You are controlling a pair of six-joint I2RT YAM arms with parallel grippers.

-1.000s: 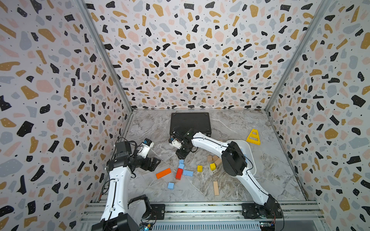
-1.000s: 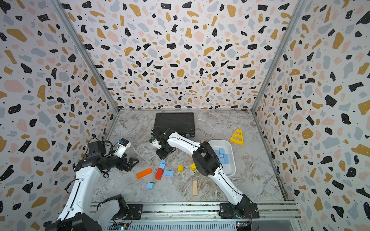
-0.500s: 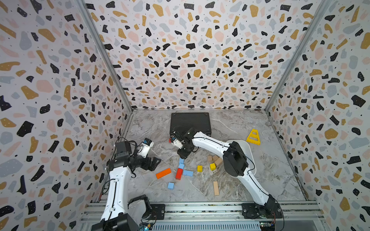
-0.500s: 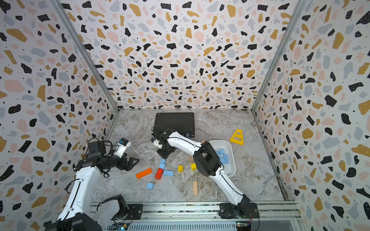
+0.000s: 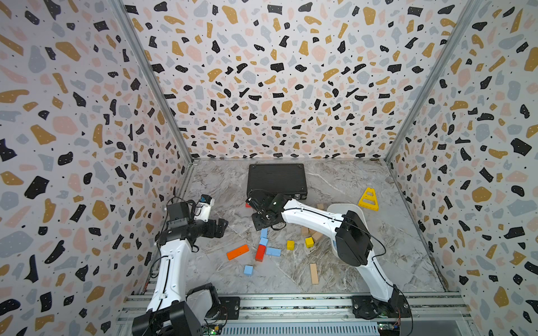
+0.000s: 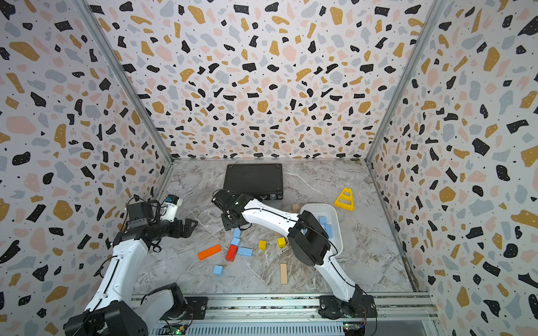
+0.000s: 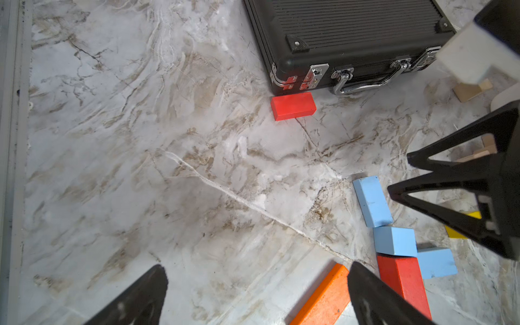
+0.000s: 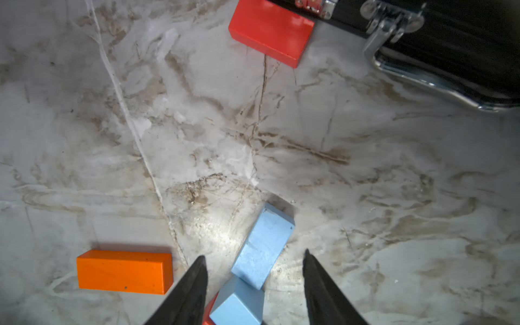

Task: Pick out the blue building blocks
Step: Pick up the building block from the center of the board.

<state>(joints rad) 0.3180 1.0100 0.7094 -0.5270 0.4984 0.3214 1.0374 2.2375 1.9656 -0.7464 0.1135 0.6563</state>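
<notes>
The right gripper, jaws apart, is hovering over a blue bar lying between its fingertips, touching neither; a blue cube is sitting just beside the bar, nearer the wrist. The left gripper is hanging spread wide, holding nothing.

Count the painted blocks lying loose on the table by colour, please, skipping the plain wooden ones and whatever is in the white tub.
Blue blocks: 4
Red blocks: 2
Orange block: 1
Yellow cubes: 2
Yellow triangle: 1
Total: 10
</notes>
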